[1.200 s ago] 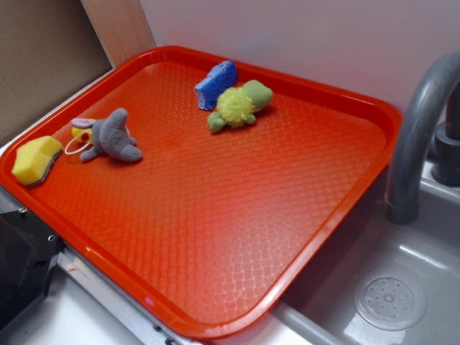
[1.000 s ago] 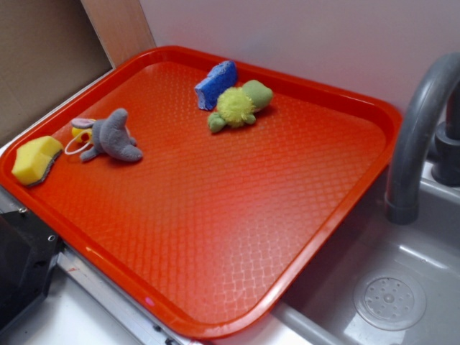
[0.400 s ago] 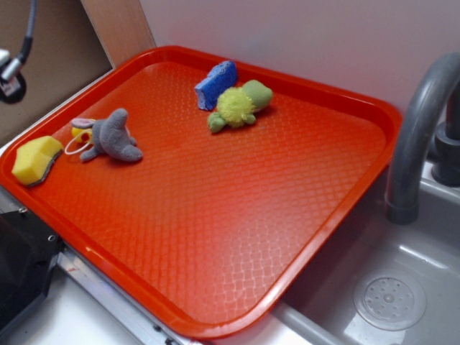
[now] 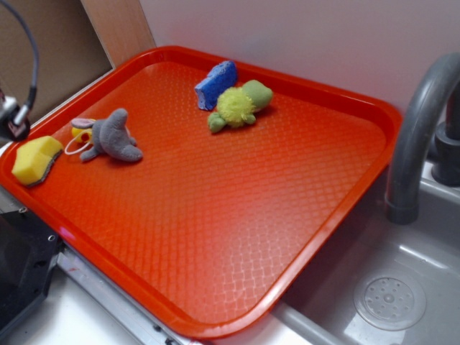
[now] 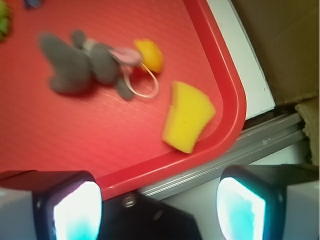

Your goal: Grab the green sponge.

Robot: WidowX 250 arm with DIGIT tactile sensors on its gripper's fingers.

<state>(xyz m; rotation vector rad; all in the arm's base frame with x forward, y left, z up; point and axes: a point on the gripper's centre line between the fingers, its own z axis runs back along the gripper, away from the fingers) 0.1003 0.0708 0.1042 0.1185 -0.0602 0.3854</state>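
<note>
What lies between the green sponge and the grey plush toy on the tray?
Only bare tray floor, in both views. The green sponge and grey plush toy lie apart; the toy's yellow piece and white loop come nearest.

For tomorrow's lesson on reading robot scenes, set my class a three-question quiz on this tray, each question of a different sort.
1. True or false: the green sponge lies in a corner of the red tray.
2. Which toy lies nearest the green sponge: A) the grey plush toy, B) the green plush toy, C) the blue sponge?
3. Fill in: in the wrist view, the hand is ____, holding nothing.

Key:
1. True; it sits in the tray's corner, near the rim.
2. A.
3. Open; its fingers stand wide apart, short of the sponge.
</note>
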